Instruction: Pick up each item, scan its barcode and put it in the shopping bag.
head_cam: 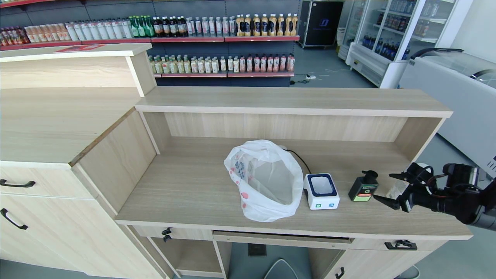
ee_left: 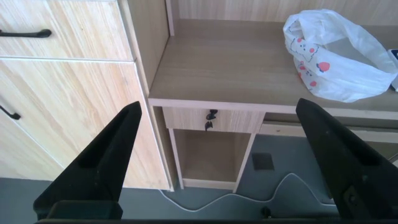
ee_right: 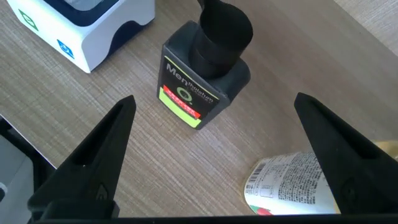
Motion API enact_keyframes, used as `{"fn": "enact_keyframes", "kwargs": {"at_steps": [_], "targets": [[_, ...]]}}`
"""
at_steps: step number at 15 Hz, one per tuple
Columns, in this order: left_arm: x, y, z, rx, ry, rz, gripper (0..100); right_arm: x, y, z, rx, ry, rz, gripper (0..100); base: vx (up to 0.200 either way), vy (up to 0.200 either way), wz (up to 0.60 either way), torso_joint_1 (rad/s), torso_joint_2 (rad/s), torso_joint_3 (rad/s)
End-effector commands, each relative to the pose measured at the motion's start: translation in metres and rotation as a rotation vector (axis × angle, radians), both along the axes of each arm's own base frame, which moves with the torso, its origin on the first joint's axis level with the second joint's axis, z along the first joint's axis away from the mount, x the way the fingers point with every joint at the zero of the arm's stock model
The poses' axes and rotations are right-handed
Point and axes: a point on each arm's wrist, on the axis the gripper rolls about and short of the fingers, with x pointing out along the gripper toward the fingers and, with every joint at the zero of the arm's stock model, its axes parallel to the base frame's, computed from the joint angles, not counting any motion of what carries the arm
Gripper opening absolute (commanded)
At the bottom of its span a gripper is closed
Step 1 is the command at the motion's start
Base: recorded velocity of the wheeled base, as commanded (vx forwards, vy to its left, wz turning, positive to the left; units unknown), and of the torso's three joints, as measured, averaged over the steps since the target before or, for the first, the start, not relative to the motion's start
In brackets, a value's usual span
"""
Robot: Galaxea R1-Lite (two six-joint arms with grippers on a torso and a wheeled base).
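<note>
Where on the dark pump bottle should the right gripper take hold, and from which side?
Probably the flat-sided body, below the pump head. The dark pump bottle stands upright, so its broad faces suit a pinch better than the narrow pump. Come from the robot's right, where the open right gripper is; the scanner stands on the other side.

Pump bottle (ee_right: 202, 74): green-and-red label; white container (ee_right: 292, 183): fine-print label; scanner (head_cam: 321, 190): 2 small stickers. Wording not clearly readable.
</note>
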Motion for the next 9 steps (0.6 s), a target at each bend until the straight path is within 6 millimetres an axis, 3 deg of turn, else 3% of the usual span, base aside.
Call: {"fn": "enact_keyframes", "kwargs": {"at_steps": [1, 9], "targets": [[0.0, 0.0, 0.0, 0.0, 0.0, 0.001, 100, 0.006, 0.005, -0.005, 0.001, 0.004, 0.018, 100, 0.0, 0.0, 0.0, 0.0, 0.0, 0.0], [0.0, 0.0, 0.0, 0.0, 0.0, 0.001, 100, 0.019, 0.015, -0.016, -0.01, 0.004, 0.051, 100, 0.0, 0.0, 0.0, 0.0, 0.0, 0.0]]}}
